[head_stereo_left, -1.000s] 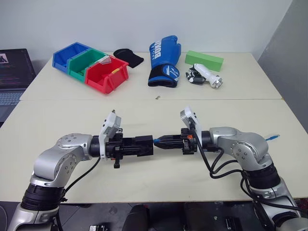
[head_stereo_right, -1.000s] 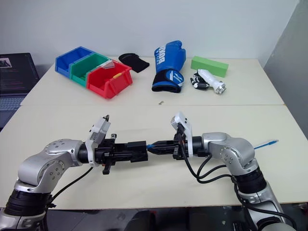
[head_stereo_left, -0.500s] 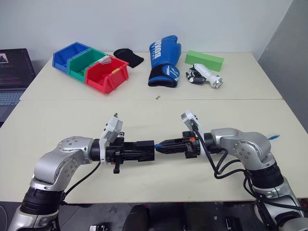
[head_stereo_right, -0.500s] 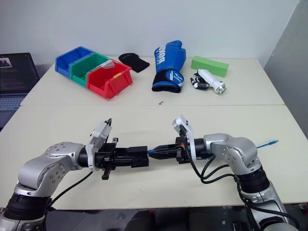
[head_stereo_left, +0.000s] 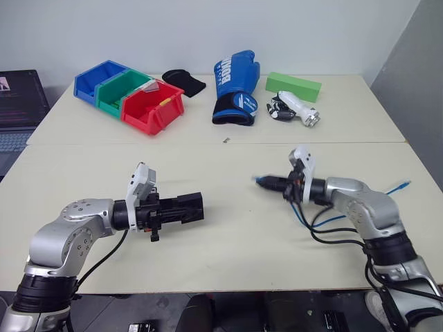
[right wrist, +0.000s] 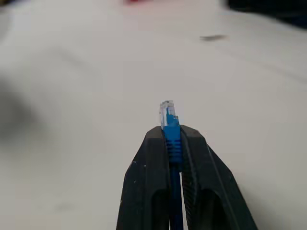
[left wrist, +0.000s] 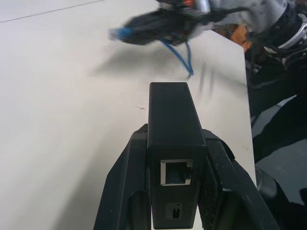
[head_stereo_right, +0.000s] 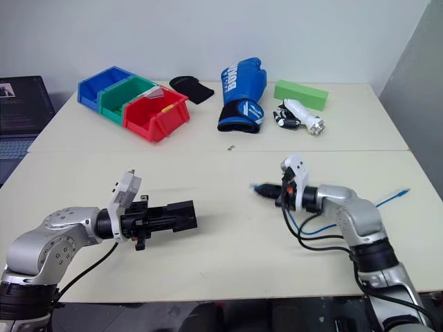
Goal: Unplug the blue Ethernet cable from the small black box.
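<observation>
Right gripper's fingers (right wrist: 192,158) are pinched tight on the blue Ethernet cable (right wrist: 171,132) just behind its plug; left gripper's fingers (left wrist: 218,177) are clamped on both sides of the small black box (left wrist: 172,139). Plug and box are well apart, so I'd call the unplug done.

For what's left of the step: keep the right gripper (head_stereo_right: 266,191) carrying the plug straight away from the port face, no twisting (the clear tab looks fragile). Keep the left gripper (head_stereo_left: 188,206) level and steady so the box doesn't slip. Watch the slack hanging under the right arm, it could snag on the robot's black cables. Set both down gently if a put-down follows.

Appearance: cable is thin and bright blue, with a clear plug tip poking past the fingertips and a blue ribbed boot between them. It loops back under the right arm, and its far end lies near the table's (head_stereo_left: 228,263) right edge. Box is matte black and rectangular, with 1 empty square port facing the wrist camera and a smaller slot beside it. It's held over the table's front-left part.
</observation>
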You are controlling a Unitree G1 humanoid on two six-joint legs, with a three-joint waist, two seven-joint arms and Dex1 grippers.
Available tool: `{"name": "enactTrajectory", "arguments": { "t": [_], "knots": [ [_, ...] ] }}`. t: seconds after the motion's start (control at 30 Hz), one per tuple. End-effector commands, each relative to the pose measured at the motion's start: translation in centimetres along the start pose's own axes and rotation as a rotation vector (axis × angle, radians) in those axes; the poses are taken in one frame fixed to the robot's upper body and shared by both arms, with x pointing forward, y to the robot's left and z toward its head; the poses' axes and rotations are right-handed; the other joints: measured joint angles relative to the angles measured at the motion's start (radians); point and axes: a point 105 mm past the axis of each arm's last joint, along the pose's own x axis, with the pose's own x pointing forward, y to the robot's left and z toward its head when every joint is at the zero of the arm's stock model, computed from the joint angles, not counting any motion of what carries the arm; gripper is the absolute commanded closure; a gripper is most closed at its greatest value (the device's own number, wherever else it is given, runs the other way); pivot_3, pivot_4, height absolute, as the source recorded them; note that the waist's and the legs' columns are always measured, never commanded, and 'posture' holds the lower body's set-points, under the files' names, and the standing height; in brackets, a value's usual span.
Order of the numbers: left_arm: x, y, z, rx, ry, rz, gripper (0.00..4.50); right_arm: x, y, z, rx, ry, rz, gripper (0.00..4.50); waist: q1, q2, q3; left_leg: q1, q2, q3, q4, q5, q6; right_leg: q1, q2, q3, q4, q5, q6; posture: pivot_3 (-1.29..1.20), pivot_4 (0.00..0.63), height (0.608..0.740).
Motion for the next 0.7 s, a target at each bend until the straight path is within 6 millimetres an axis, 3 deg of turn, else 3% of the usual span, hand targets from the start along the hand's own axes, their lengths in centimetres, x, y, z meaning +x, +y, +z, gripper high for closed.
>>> {"name": "enactTrajectory", "arguments": {
  "t": [0.03, 0.07, 0.13, 0.2, 0.43, 0.57, 0.63, 0.7],
  "knots": [
    [0.5, -0.4, 0.9, 0.053, 0.004, -0.001, 3.71, 0.7, -2.9, -0.9, -0.100, 0.008, -0.189, 4.46, 0.000, 0.000, 0.000, 0.000, 0.000, 0.000, 0.000, 0.000, 0.000, 0.000, 0.000, 0.000, 0.000, 0.000, 0.000, 0.00, 0.150, 0.740],
    [0.7, -0.3, 1.0, 0.056, 0.004, 0.002, 3.71, 0.8, -3.4, -1.5, -0.102, 0.025, -0.218, 4.46, 0.000, 0.000, 0.000, 0.000, 0.000, 0.000, -0.001, 0.000, 0.000, -0.001, 0.000, 0.000, 0.000, 0.000, 0.000, 0.00, 0.150, 0.740],
    [0.8, -0.2, 1.1, 0.065, 0.009, 0.017, 3.71, 0.9, -3.8, -2.4, -0.086, 0.049, -0.240, 3.76, -0.001, 0.000, 0.000, 0.000, 0.000, 0.001, -0.001, 0.000, 0.000, 0.000, 0.000, 0.000, -0.001, 0.000, 0.000, 0.00, 0.150, 0.740],
    [1.0, 0.6, 1.2, 0.067, 0.010, 0.070, 3.71, 1.0, -3.7, -2.7, -0.047, 0.050, -0.217, 3.37, -0.003, 0.000, 0.000, 0.000, 0.000, 0.001, -0.001, 0.000, 0.000, 0.000, -0.001, 0.001, -0.001, 0.000, 0.000, 0.00, 0.150, 0.740],
    [0.6, 5.1, 2.4, 0.131, -0.063, 0.370, 3.71, -1.1, -2.8, 0.0, -0.072, -0.018, -0.099, 1.68, 0.002, 0.000, 0.000, 0.000, 0.000, 0.000, -0.001, 0.000, 0.000, 0.001, 0.000, 0.000, -0.001, 0.000, 0.000, 0.00, 0.150, 0.740],
    [-0.7, 8.3, 3.6, 0.211, -0.141, 0.621, 3.71, -3.0, 1.6, 4.1, -0.235, -0.125, 0.137, 0.83, 0.003, 0.001, 0.000, -0.001, 0.000, 0.000, -0.001, 0.000, 0.000, 0.000, -0.001, 0.000, -0.001, 0.000, 0.000, 0.00, 0.150, 0.740],
    [-1.7, 10.0, 3.7, 0.287, -0.167, 0.781, 3.71, -3.8, 4.6, 5.4, -0.294, -0.147, 0.283, 0.81, 0.003, 0.002, 0.001, -0.001, 0.000, 0.000, -0.001, 0.000, 0.000, 0.000, -0.001, 0.000, -0.002, 0.000, 0.000, 0.00, 0.150, 0.740],
    [-2.2, 10.8, 3.8, 0.333, -0.209, 0.864, 3.71, -4.0, 6.3, 5.9, -0.309, -0.145, 0.362, 0.81, -0.001, 0.001, 0.000, -0.001, 0.000, 0.000, -0.001, 0.000, 0.000, 0.000, -0.001, 0.000, -0.003, 0.000, 0.000, 0.00, 0.150, 0.740]
  ]
}}
